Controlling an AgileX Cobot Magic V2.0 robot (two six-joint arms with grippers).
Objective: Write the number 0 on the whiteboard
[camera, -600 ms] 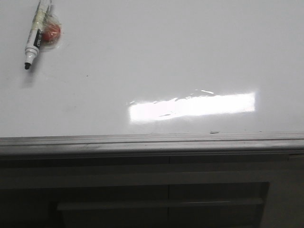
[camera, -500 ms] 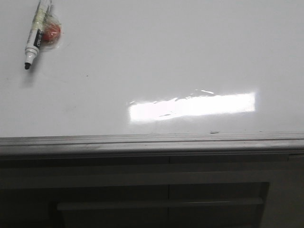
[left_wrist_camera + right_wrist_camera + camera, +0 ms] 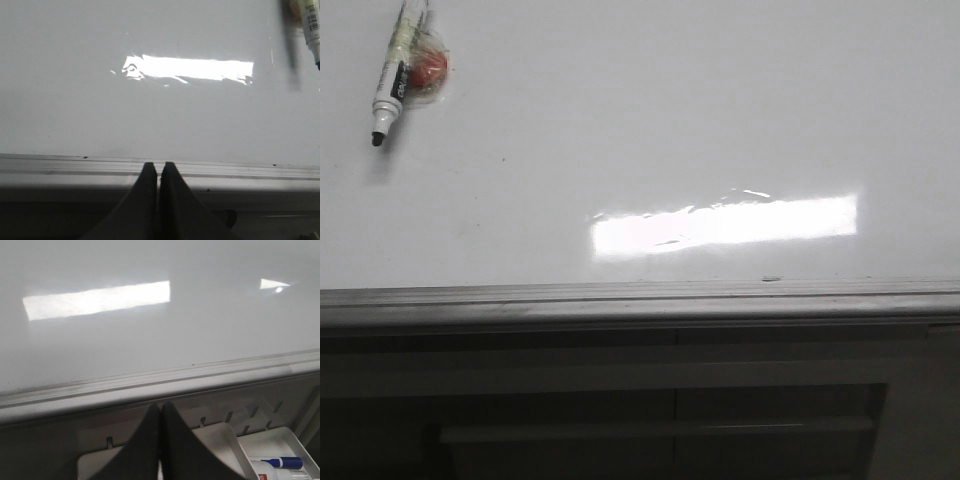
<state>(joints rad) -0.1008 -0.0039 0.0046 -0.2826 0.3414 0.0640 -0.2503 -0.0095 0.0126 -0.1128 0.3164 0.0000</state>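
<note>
Marker (image 3: 392,75): lay uncapped at far-left of whiteboard (image 3: 650,120), long axis near-to-far, tip nearward; no 0 drawn yet; left gripper (image 3: 160,172) & right gripper (image 3: 160,415) both w/ jaws together, empty, at near rail; left arm nearer, I'd judge.

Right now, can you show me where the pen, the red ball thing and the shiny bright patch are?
pen (image 3: 390,82): front view, on its barrel.
red ball (image 3: 428,68): front view, on its round red middle, beside the pen.
bright patch (image 3: 725,224): front view, middle of the glare on the whiteboard (image 3: 670,100).
</note>
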